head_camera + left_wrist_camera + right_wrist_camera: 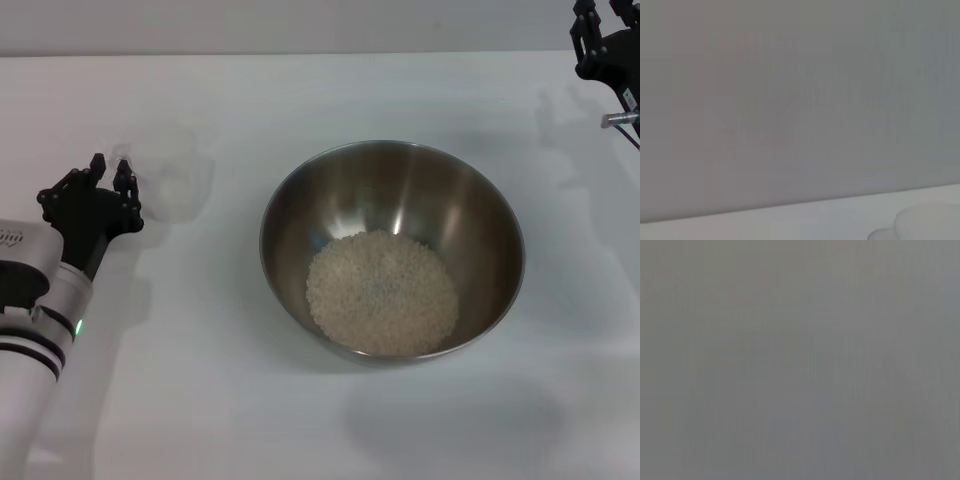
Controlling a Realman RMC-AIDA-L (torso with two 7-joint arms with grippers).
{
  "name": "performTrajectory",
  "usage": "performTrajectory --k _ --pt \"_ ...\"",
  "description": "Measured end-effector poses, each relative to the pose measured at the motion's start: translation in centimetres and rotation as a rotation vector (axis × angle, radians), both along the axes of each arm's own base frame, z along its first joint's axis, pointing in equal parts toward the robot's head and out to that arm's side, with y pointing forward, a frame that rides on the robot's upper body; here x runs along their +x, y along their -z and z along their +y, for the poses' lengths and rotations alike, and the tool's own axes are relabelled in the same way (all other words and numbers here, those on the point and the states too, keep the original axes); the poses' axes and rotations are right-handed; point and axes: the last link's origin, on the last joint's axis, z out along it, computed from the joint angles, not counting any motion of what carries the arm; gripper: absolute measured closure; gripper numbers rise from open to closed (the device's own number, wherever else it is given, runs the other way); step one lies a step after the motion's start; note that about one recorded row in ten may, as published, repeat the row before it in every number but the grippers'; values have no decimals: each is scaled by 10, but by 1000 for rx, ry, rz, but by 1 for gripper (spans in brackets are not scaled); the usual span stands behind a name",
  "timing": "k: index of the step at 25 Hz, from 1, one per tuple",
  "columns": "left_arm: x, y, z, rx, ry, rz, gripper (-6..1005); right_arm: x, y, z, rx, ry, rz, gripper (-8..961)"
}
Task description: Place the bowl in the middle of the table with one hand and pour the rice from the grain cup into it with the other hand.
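Rice [382, 292] lies as a pale heap in the bottom of the bowl [392, 247], which sits near the centre of the frame on the table [250, 400], so by the look of it the pouring is done. That central spot keeps the bowl reachable from either side. The grain cup [168, 170] stands upright in the upper left of the head view, apparently empty, well apart from the bowl. The left gripper [108, 180] sits just beside the cup, its fingers slightly parted and not closed on anything; whether they touch the cup I cannot tell. The right gripper [603, 45] is parked at the upper right corner, away from the work, and its fingers are partly open.
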Motion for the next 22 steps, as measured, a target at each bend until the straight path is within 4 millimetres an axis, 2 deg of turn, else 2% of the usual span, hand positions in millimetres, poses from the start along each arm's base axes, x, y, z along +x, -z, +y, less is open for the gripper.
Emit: performTrajectory --k 5,9,10,12,16,17,22 --pt "-7 -1 -8 1 -16 4 773 0 0 0 0 -1 0 522" --pt "-11 -1 -18 9 -15 4 565 0 0 0 0 0 -1 521" --pt "-11 -1 -18 9 -15 4 562 0 0 0 0 1 -1 521" --pt "-14 -5 -41 55 20 3 557 1 1 -2 -5 2 -4 521" --pt "-12 -13 -54 114 73 -15 546 0 8 -6 -43 -22 -32 520" --pt "-10 -16 -57 133 92 -29 542 -3 15 -10 -76 -48 -54 520" --pt "-3 -34 -58 210 179 -166 498 -6 21 -23 -87 -85 -32 519"
